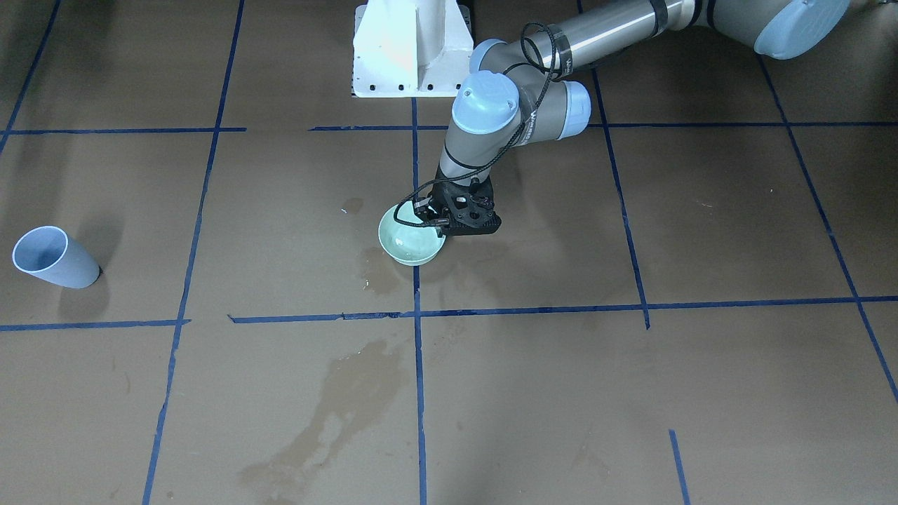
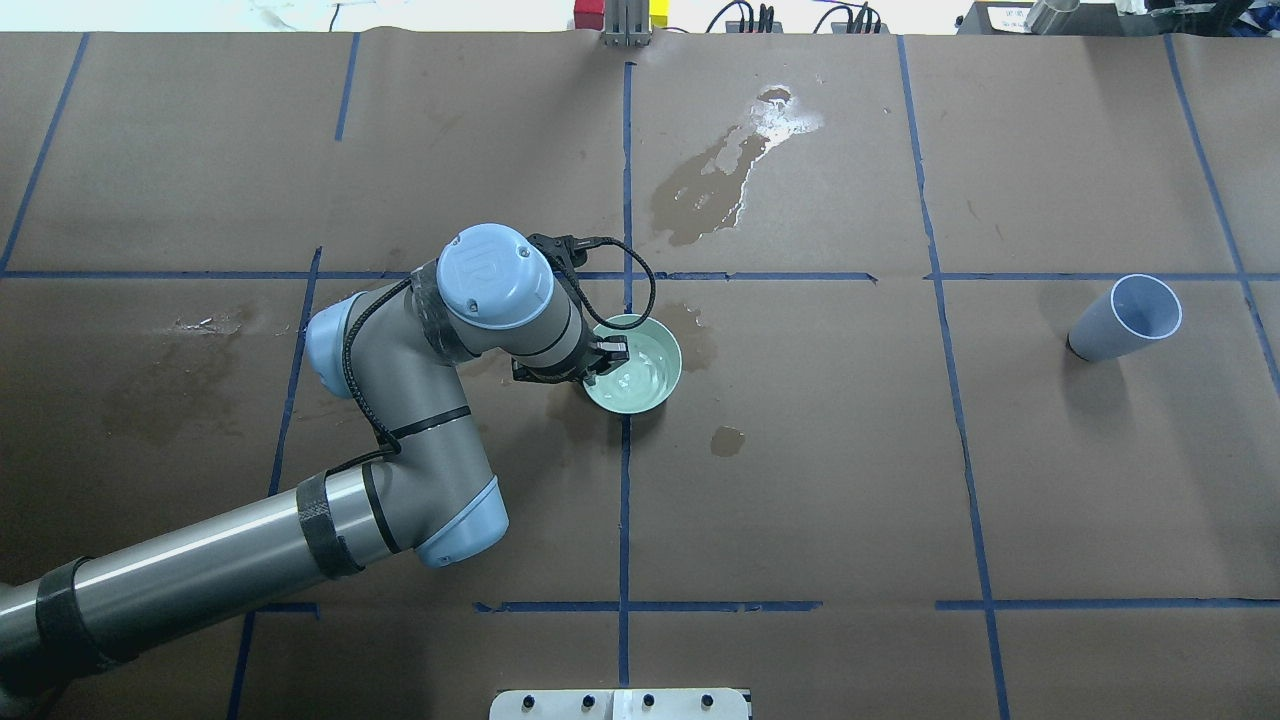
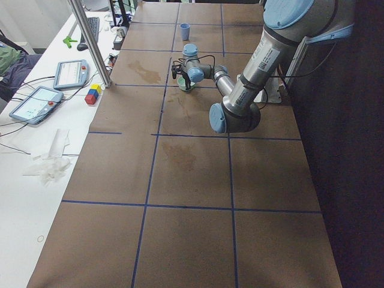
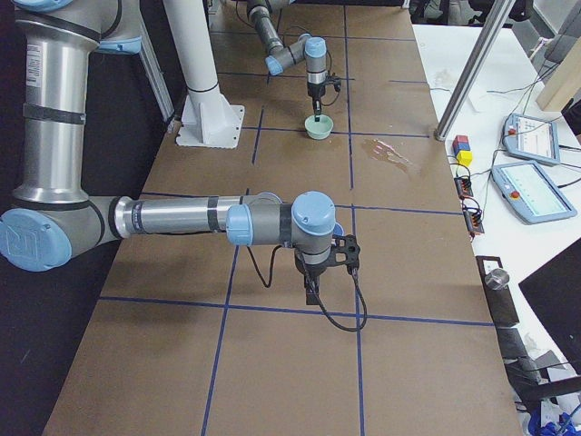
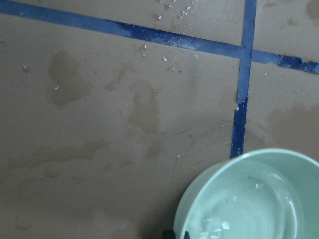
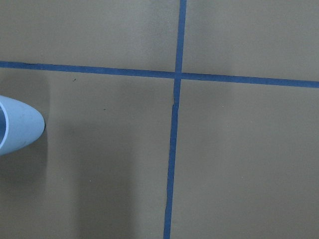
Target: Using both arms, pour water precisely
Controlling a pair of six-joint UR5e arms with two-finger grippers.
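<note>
A pale green bowl (image 2: 645, 385) stands near the table's middle, and the water (image 2: 640, 365) shows in it as a faint rippling sheen. It also shows in the left wrist view (image 5: 244, 209). My left gripper (image 2: 603, 360) points down at the bowl's rim on my side and looks shut on it; it also shows in the front view (image 1: 436, 223). A pale blue cup (image 2: 1125, 320) stands alone far to the right. My right gripper (image 4: 311, 292) hangs well above bare paper, and I cannot tell whether it is open. Its wrist view catches the cup's edge (image 6: 17, 127).
A glossy spilled puddle (image 2: 770, 120) and brown wet stains (image 2: 700, 190) lie beyond the bowl, and a small stain (image 2: 727, 440) lies nearer. The white pedestal (image 1: 410, 49) stands at my base. A metal pole (image 3: 90, 42) and tablets (image 3: 33, 103) stand beside the table's far edge.
</note>
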